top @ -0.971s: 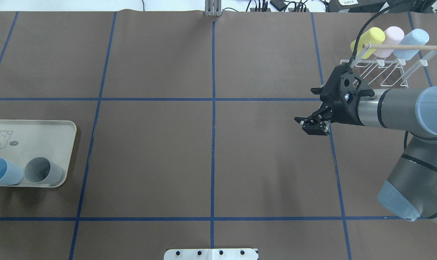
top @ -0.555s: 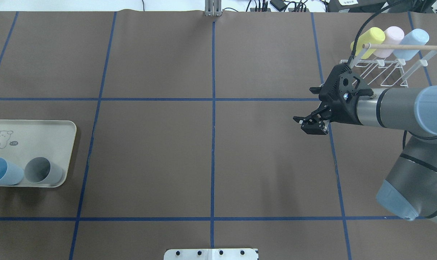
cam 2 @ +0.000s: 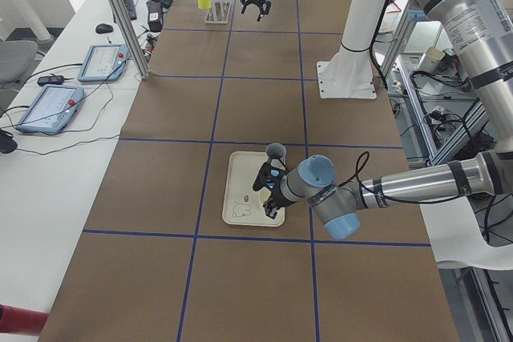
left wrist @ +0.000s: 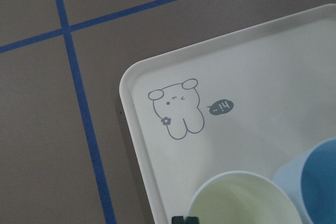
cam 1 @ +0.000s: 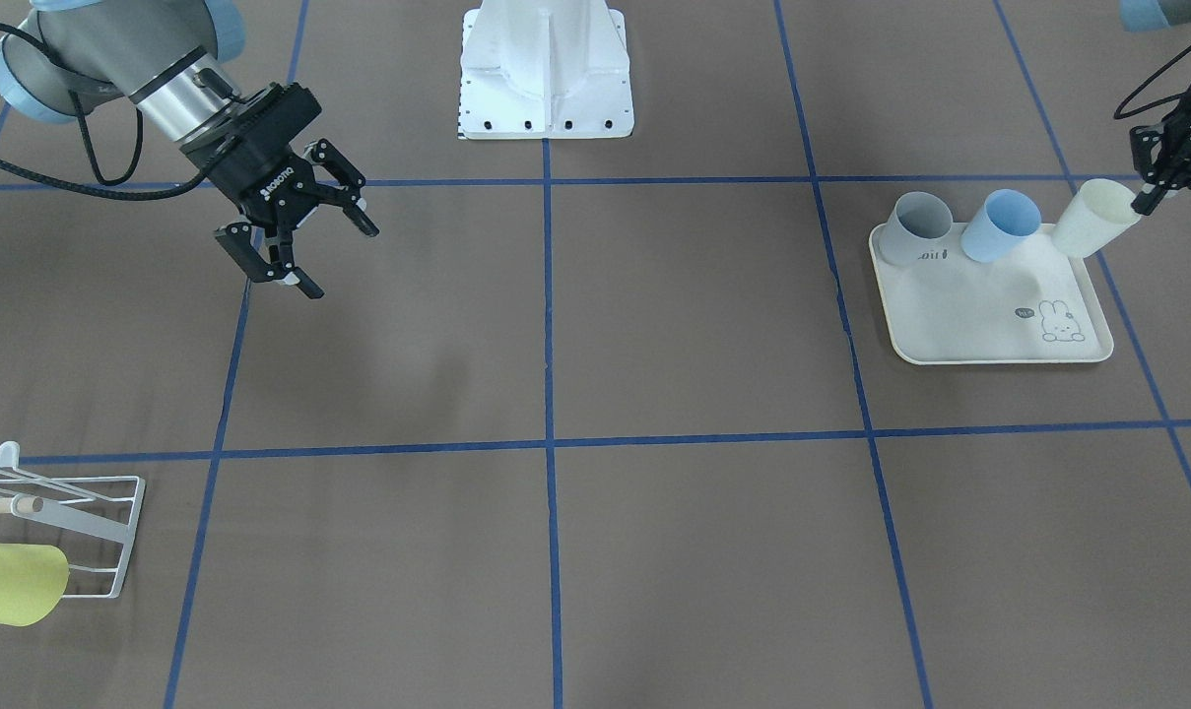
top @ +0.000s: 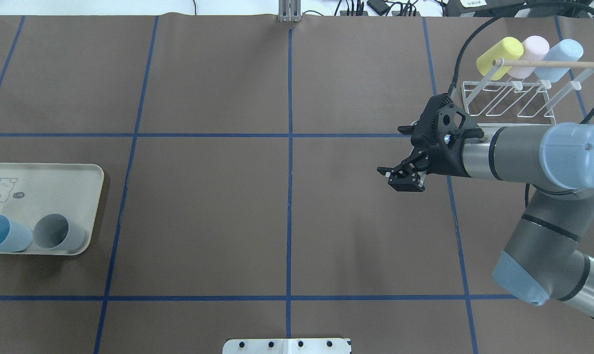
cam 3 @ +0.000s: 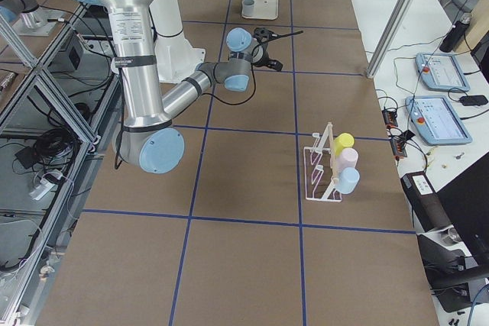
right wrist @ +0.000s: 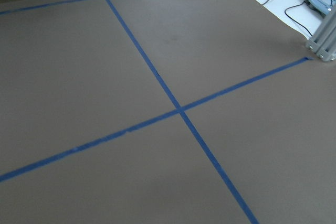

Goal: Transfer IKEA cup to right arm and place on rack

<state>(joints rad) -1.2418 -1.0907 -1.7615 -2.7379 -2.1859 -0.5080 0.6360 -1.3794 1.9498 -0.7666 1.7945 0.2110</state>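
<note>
- Covering the work area, the tabletop [top: 203, 88] is brown and divided into rectangles by blue tape lines.
- Right arm [top: 513, 152]: reaches in over the tabletop's right half, just in front of the rack, with its wrist tilted steeply down.
- Left arm [cam 2: 401, 190]: extends low over the tabletop to the tray at the robot's left end.
- Tray [cam 1: 969, 315]: cream, with a rabbit print, lying flat on the tabletop.
- Rack [top: 579, 64]: white wire with a wooden dowel, standing at the far right of the tabletop. It carries a yellow cup [top: 499, 50], a pink cup [top: 533, 46] and a pale blue cup [top: 564, 53] side by side.
- Cream IKEA cup [cam 1: 1092, 222]: tilted over the tray's corner nearest the robot, well apart from the rack.
- Grey cup [cam 1: 915, 228] and blue cup [cam 1: 999, 225]: side by side along the tray's robot-side edge, the blue one next to the cream IKEA cup.
- Right pincer [cam 1: 337, 261]: fingers spread wide, holding nothing, above bare tabletop.
- Left pincer [cam 1: 1147, 197]: pinching the cream IKEA cup at its rim; the left wrist view shows both fingertips at the rim.
</note>
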